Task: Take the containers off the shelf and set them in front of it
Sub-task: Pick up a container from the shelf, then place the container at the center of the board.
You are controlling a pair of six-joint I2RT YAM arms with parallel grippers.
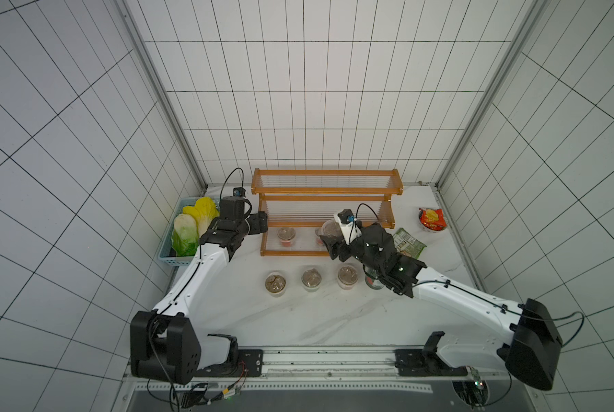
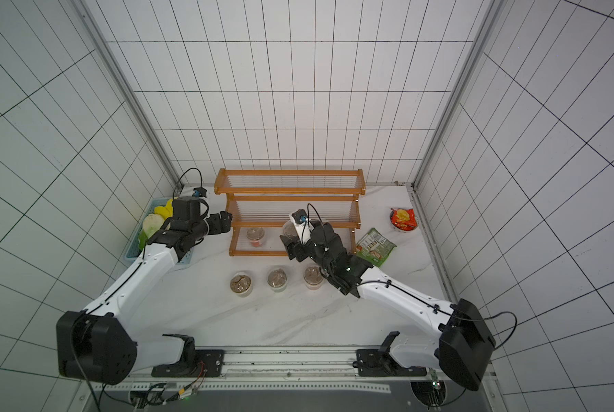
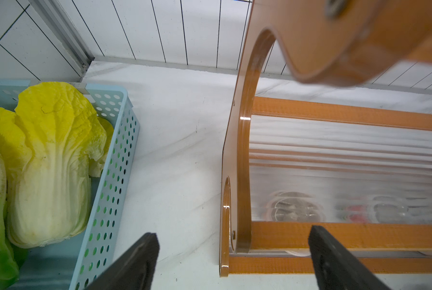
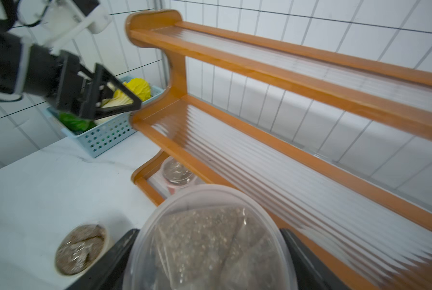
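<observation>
— What has the right hand got?
— It grips a clear lidded cup, raised beside the shelf's lower tiers, near their middle. The left hand gapes empty at the shelf's left end.
— How to set it down?
— Keep it level, lower onto bare bench before the shelf's front rail, clear of the three cups and tin can; let go once it stands.

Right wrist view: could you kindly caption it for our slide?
Right hand holding a clear lidded cup close to the wooden shelf.
</observation>
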